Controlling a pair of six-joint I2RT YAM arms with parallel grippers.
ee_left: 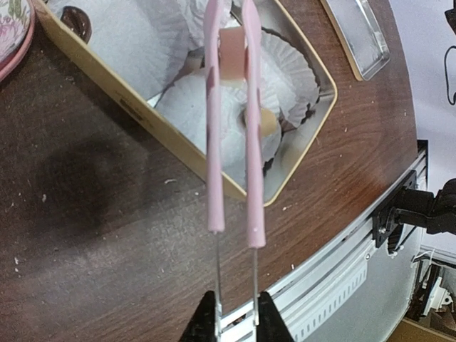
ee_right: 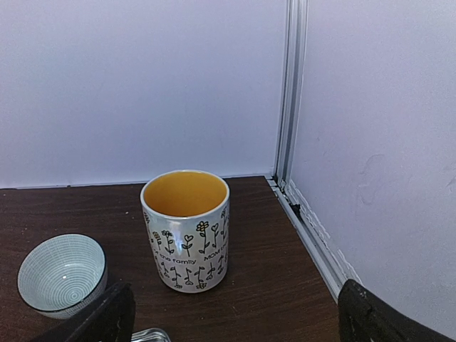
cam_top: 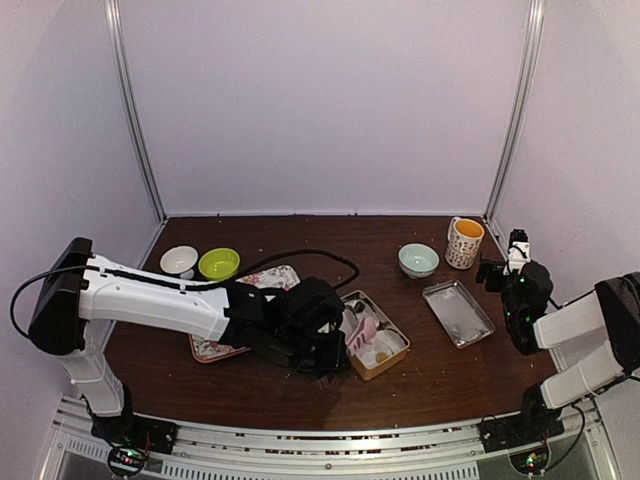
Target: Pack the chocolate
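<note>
The pink tongs [ee_left: 212,142] and crowded paper cups [ee_left: 142,35] blocked the box [cam_top: 383,369] from above, and the left arm [cam_top: 160,300] lay across the flowered tray [cam_top: 215,350]. Bare wood between box and steel tray [cam_top: 458,313] left a way in, short of the mug [cam_top: 464,243]

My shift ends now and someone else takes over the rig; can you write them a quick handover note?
Left gripper: shut on the pink tongs, whose tips pinch a pale chocolate piece over the paper cups in the gold tin.
Right gripper: open, idle near the mug.
Done: a dark piece and a tan one already sit in the tin.
Left: release this piece; the arm hides whether more wait on the floral tray.
</note>
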